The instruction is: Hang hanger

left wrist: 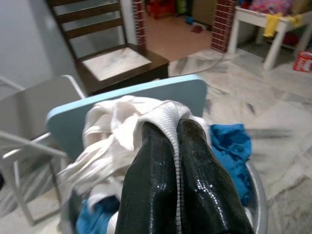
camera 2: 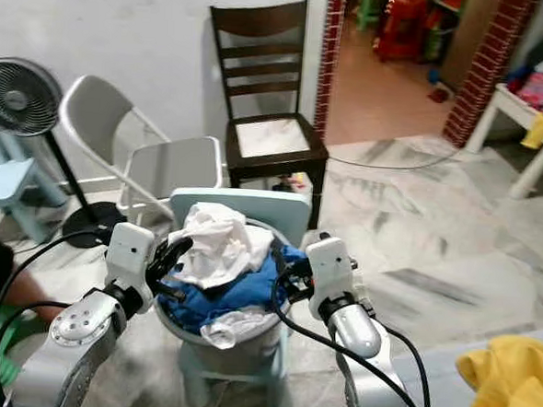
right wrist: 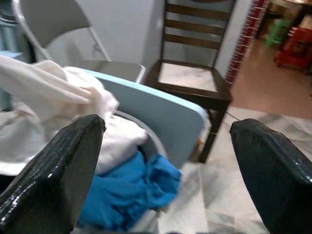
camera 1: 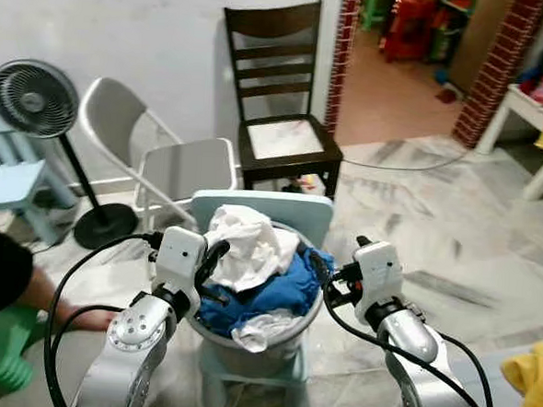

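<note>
A grey laundry basket stands on a small light-blue chair right in front of me. It is heaped with a white garment and blue clothes. My left gripper is at the basket's left rim, shut on a fold of the white garment, which runs between its fingers. My right gripper stands open at the basket's right rim beside the blue clothes, with nothing between its fingers.
Behind the basket stand a dark wooden chair and a grey folding chair. A standing fan is at the left, with a person's leg below it. A yellow cloth lies at the lower right, a white table far right.
</note>
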`<state>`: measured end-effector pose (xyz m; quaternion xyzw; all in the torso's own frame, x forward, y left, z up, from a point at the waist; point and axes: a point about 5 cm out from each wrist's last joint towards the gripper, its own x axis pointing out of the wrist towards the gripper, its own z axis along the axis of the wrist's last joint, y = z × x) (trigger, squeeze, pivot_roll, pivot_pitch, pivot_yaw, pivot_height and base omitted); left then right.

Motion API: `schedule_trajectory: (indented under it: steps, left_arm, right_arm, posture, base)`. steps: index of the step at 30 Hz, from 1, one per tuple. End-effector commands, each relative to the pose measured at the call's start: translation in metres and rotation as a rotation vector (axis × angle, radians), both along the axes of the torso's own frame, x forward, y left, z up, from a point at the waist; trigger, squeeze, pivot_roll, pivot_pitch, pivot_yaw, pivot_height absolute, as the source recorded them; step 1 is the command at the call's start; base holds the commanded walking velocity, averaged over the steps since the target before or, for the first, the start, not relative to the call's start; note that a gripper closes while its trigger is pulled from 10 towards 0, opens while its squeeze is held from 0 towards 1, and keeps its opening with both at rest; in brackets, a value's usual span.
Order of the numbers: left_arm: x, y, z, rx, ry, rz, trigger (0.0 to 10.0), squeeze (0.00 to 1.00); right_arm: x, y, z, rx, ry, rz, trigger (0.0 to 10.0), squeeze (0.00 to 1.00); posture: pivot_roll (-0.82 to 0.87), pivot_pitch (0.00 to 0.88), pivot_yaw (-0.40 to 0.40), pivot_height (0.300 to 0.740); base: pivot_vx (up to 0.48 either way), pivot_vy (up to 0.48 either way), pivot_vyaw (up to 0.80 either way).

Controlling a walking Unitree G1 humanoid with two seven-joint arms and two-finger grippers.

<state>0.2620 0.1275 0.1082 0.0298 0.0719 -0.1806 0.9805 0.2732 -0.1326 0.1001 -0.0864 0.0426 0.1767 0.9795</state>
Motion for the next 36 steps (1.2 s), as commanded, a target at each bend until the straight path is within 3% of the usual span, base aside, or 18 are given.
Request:
schedule_trajectory:
  steps: [1,21,36]
  left_arm:
    - [0.0001,0.0020,0.0016,0.024,-0.016,0.009,10.0,0.00]
    - [-0.0003,-0.0044,-0.0002,0.056,-0.010,-0.007,10.0,0.00]
    - [-0.0012,-0.0057,-0.0020,0.059,0.007,-0.007,10.0,0.00]
  right_arm:
    - [0.0007,0.0012,0.0050,0.003,-0.023,0.000,10.0,0.00]
    - [0.0009,0.0004,0.0018,-0.004,-0.017,-0.005,10.0,0.00]
    - [0.0006,0.0006,0.0007,-0.008,-0.016,0.000,10.0,0.00]
  posture:
    - [-0.08,0.000,0.066,0.740]
    - [-0.08,0.000,0.065,0.740]
    - [-0.08,0.000,0.062,0.740]
  base:
    - [0.000,0.000,0.00]
    - [0.000,0.000,0.00]
    - [-0.158,0.000,0.00]
